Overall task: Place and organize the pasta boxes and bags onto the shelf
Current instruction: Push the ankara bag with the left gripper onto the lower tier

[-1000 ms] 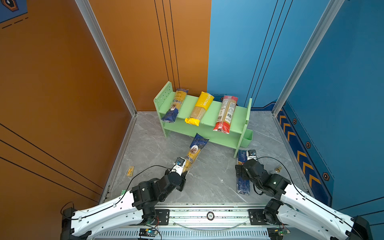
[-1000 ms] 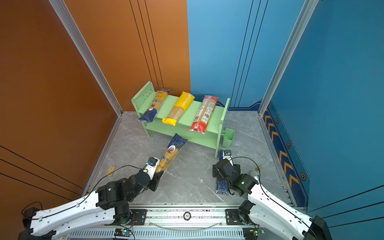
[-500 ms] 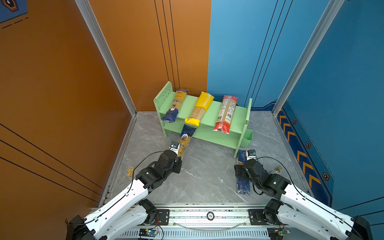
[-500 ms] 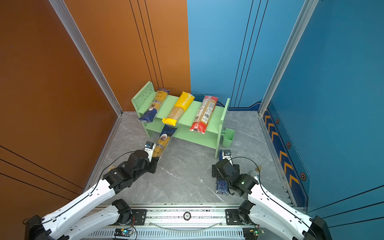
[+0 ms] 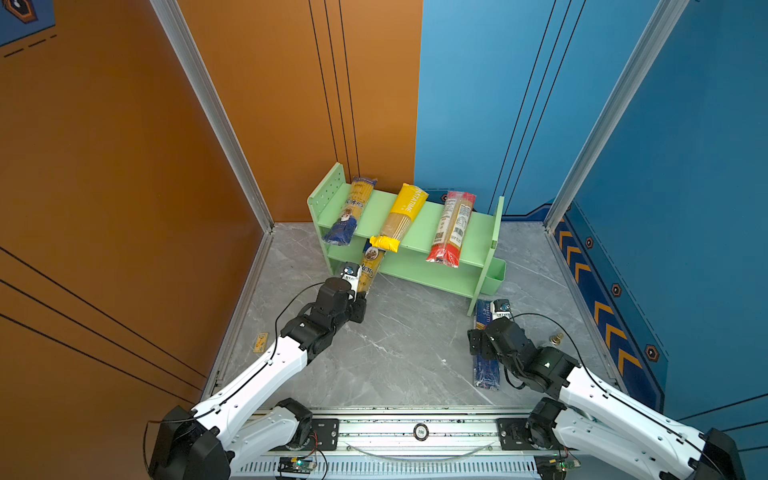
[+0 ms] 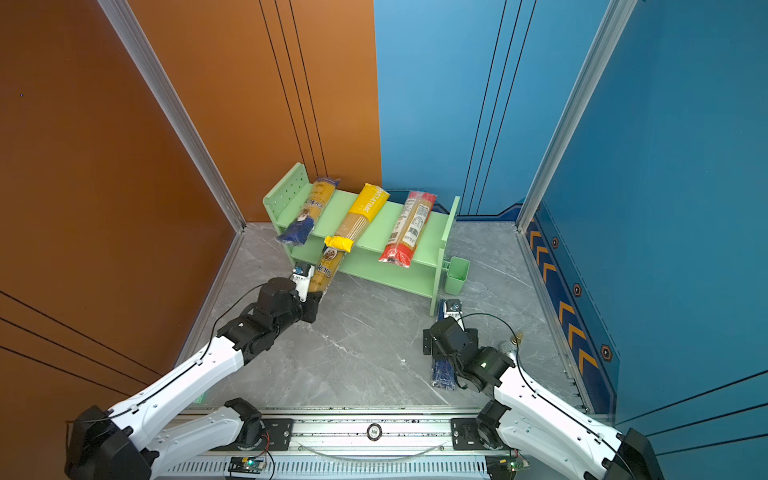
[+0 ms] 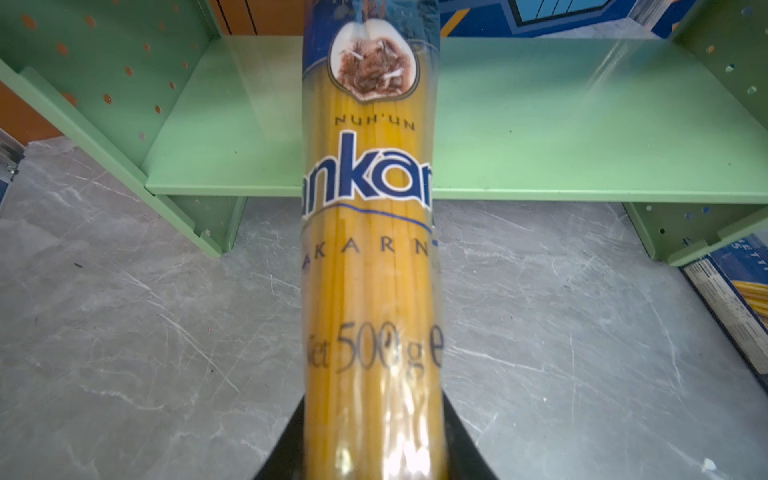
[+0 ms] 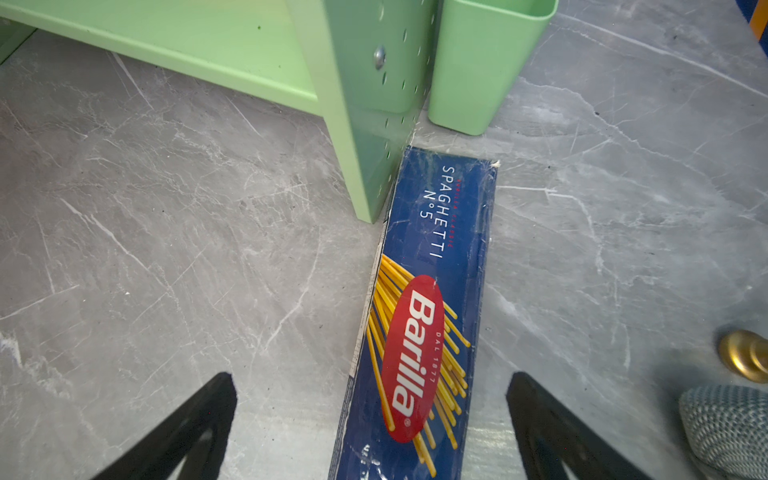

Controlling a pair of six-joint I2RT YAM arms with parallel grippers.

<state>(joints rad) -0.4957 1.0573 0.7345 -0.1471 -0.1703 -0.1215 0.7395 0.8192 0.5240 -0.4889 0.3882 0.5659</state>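
1. A yellow-and-blue spaghetti bag [image 7: 370, 257] is being gripped at its near end by the left hand [image 5: 360, 297], closed narrowly around it.
2. Its far end is being held over the lower tier of the shelf [image 5: 419, 232] at the worktop's [image 5: 407, 353] far edge.
3. The Barilla box [image 8: 449, 232], lying near the worktop's right edge beside the shelf's side panel, is being straddled by the right hand [image 8: 370, 378], spread wide.
4. A second yellow-and-blue bag [image 5: 351, 210], a yellow bag [image 5: 401, 218] and a red-ended clear bag [image 5: 453, 226] are being carried on the top tier.
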